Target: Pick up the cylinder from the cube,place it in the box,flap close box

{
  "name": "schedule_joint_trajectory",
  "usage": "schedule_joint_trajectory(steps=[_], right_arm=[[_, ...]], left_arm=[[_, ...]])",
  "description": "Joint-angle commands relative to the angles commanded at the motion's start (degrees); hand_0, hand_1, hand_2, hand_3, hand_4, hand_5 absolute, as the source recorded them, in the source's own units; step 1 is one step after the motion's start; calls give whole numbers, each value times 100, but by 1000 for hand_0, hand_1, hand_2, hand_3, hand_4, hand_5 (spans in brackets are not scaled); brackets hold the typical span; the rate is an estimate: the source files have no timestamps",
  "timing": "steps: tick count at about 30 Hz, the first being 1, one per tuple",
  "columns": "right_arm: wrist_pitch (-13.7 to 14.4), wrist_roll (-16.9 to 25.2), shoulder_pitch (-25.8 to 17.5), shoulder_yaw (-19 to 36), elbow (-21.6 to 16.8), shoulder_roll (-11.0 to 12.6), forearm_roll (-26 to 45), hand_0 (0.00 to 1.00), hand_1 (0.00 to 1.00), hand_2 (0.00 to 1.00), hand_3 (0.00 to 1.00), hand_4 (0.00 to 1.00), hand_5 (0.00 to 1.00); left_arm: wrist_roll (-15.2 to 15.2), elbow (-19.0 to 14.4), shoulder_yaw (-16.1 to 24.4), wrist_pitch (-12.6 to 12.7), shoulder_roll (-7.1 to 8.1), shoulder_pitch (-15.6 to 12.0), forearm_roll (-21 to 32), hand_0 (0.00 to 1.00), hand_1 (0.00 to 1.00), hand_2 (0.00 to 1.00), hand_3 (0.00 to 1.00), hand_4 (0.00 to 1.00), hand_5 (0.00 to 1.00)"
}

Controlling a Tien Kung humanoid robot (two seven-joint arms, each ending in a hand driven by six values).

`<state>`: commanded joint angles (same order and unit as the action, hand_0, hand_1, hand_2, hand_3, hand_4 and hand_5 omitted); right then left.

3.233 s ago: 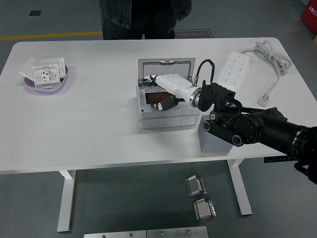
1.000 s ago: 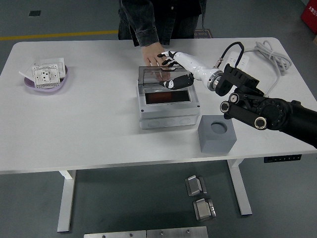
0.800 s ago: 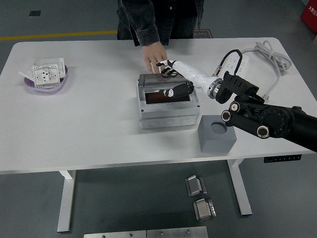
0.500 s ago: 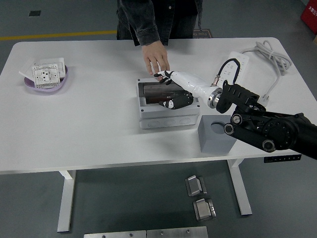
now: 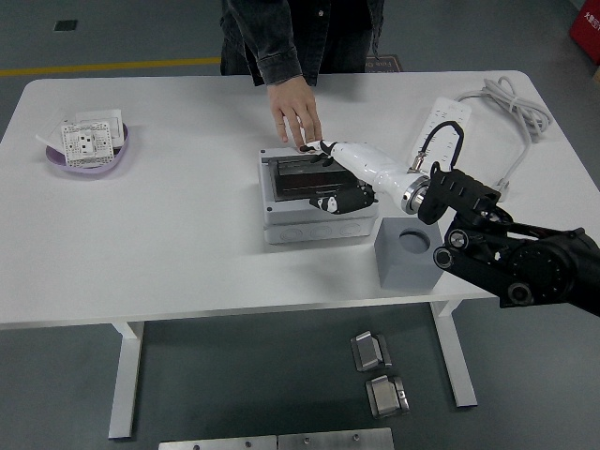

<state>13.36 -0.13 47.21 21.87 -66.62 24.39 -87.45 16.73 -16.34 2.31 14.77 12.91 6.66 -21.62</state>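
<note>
Cylinder not visible anywhere in the head view; the grey cube [image 5: 409,254] near the desk's front edge shows only a round hollow in its top. Grey box [image 5: 316,200] sits mid-desk, just left of the cube, its clear flap [image 5: 302,176] lowered flat or nearly flat over the opening. Right hand [image 5: 339,180], white with dark fingertips, lies on the flap's right part, fingers stretched out loosely and gripping nothing, thumb side toward the box's front rim. Black right arm [image 5: 511,258] enters from the right edge, passing above and behind the cube. A person stands at the far side; the person's hand [image 5: 295,112] reaches down with fingertips at the box's back edge, right beside the robot's fingertips, contact hard to judge. White power strip [image 5: 439,128] with its coiled cord [image 5: 514,111] lies toward the far right corner. Purple dish [image 5: 90,153] holding white socket plates [image 5: 86,136] sits near the far left corner. White desk [image 5: 169,234].
</note>
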Motion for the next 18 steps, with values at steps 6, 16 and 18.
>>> schedule_joint_trajectory(steps=[6, 16, 18], right_arm=[[288, 60, -1035, 1273, -666, 422, -747, 775, 724, 784, 920, 767, 289], [781, 553, -3025, 3476, -2278, 592, -951, 768, 722, 781, 912, 764, 289], [879, 766, -3336, 3891, -2479, 473, -698, 776, 714, 760, 858, 760, 313]], left_arm=[[-9, 0, 135, 10, 36, -65, -22, 616, 641, 598, 633, 685, 285], [-13, 12, 210, 19, 35, -144, -7, 617, 641, 597, 633, 684, 284], [-15, 6, 244, 17, 23, -128, -38, 617, 641, 597, 633, 684, 284]])
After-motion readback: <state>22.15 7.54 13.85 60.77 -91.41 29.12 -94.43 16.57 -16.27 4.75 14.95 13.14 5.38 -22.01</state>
